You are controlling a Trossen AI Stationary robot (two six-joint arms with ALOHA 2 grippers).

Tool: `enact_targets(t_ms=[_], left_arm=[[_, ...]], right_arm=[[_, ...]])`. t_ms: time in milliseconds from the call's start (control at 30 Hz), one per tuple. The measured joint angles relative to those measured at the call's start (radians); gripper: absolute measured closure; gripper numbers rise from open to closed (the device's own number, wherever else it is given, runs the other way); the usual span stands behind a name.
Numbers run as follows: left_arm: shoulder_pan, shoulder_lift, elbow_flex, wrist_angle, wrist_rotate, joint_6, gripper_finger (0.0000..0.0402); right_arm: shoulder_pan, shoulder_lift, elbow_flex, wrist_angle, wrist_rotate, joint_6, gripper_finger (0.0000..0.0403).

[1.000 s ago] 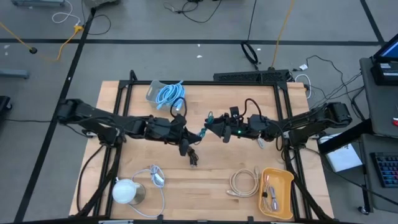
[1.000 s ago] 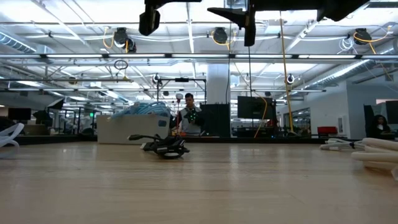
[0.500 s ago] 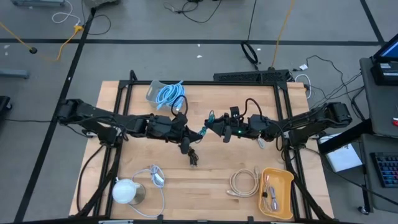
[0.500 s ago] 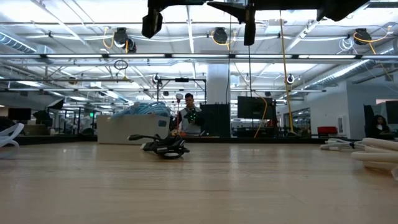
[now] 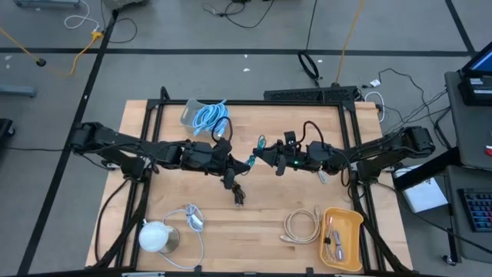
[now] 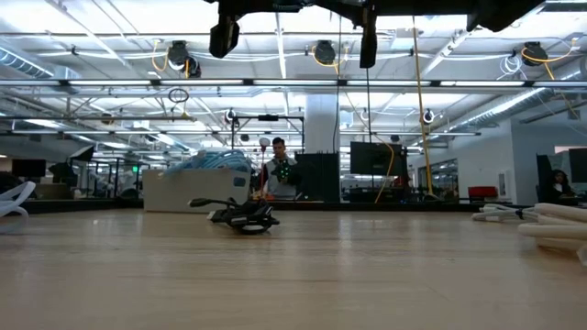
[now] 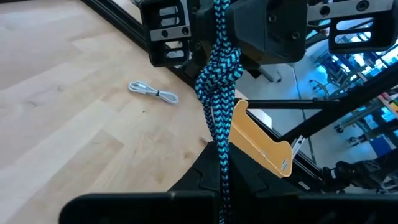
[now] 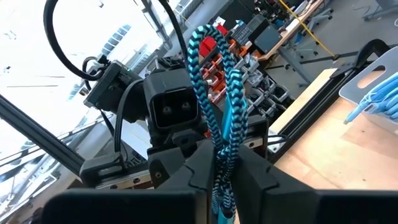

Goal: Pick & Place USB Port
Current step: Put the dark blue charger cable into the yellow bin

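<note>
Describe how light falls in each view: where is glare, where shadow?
Low view: bright ceiling lights backlight the arms into silhouettes. Right wrist view: white glare behind the braided cable. High view: even light, only soft shadows on the table.

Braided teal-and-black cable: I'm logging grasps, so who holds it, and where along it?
Both grippers hold the braided teal-and-black cable: left gripper below its knot, right gripper at the base of its loop.

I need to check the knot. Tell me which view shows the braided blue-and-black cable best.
The left wrist view: the braided cable fills the centre, knot visible. The right wrist view shows its loop; the high view, a speck; the low view, nothing clear.
</note>
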Motion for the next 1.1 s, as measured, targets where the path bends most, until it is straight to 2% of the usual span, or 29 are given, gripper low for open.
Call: enact_targets(t_ms=[100, 167, 300, 467, 600, 667, 733, 800, 933, 1000, 1100], left_arm=[[0.006, 0.0, 0.0, -0.002, 0.009, 0.006, 0.0393], [0.006, 0.0, 0.0, -0.002, 0.018, 0.022, 0.0374], [0.007, 0.0, 0.0, -0.002, 0.06, 0.01, 0.0308], [-0.007, -0.001, 0.0, -0.031, 0.089, -0.034, 0.0206], [-0.032, -0.036, 0.002, -0.118, 0.086, -0.051, 0.0134], [-0.047, -0.06, 0.003, -0.223, 0.059, -0.055, 0.011], [-0.06, -0.091, 0.001, -0.341, 0.012, -0.067, 0.0098], [-0.07, -0.134, 0.001, -0.473, -0.042, -0.086, 0.0094], [-0.079, -0.21, 0.001, -0.675, -0.11, -0.112, 0.011], [-0.081, -0.251, 0.001, -0.726, -0.142, -0.115, 0.0125], [-0.082, -0.298, 0.001, -0.779, -0.171, -0.099, 0.0147]], right_arm=[[0.0, 0.0, 0.0, 0.0, 0.001, 0.0, 0.0371], [0.0, 0.0, 0.0, 0.001, 0.0, 0.0, 0.0372], [0.0, 0.0, 0.0, 0.021, -0.027, -0.004, 0.0379], [0.0, 0.0, 0.01, 0.032, -0.045, -0.022, 0.038], [0.0, -0.005, 0.054, 0.024, -0.093, -0.055, 0.038], [0.0, -0.009, 0.09, -0.022, -0.141, -0.072, 0.038], [0.009, -0.026, 0.142, -0.167, -0.181, -0.087, 0.0381], [0.03, -0.047, 0.22, -0.401, -0.179, -0.122, 0.0382], [0.105, -0.066, 0.413, -0.971, -0.079, -0.151, 0.0384], [0.146, -0.066, 0.51, -1.251, 0.0, -0.052, 0.0384], [0.214, -0.068, 0.611, -1.607, 0.101, 0.187, 0.0384]])
